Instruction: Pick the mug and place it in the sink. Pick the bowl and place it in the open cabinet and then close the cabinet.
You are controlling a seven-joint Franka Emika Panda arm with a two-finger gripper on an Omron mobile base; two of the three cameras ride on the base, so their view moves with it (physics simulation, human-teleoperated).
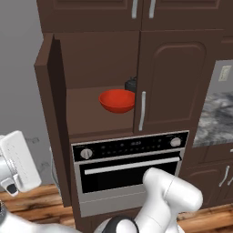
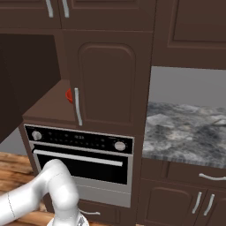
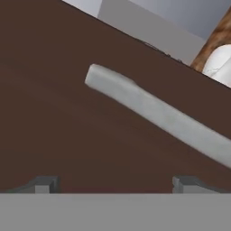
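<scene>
The red bowl (image 1: 117, 101) (image 2: 69, 95) sits on the shelf inside the cabinet (image 1: 173, 82) over the oven. The cabinet's left door (image 1: 48, 104) is swung wide open and its right door (image 2: 106, 84) is shut. My white hand (image 1: 18, 161) hangs left of the open door, on its outer side. In the hand view my gripper (image 3: 115, 185) is open and empty, facing the brown door face (image 3: 54, 122) close up, with the door's silver bar handle (image 3: 158, 113) running slantwise just beyond the fingertips (image 3: 43, 185). The mug and the sink are out of view.
A small dark kettle-like object (image 1: 131, 84) stands behind the bowl on the shelf. Below is the built-in oven (image 1: 129, 168) (image 2: 79, 154). A mottled stone countertop (image 2: 185, 132) lies to the right, over lower cabinets. Wooden floor runs beneath.
</scene>
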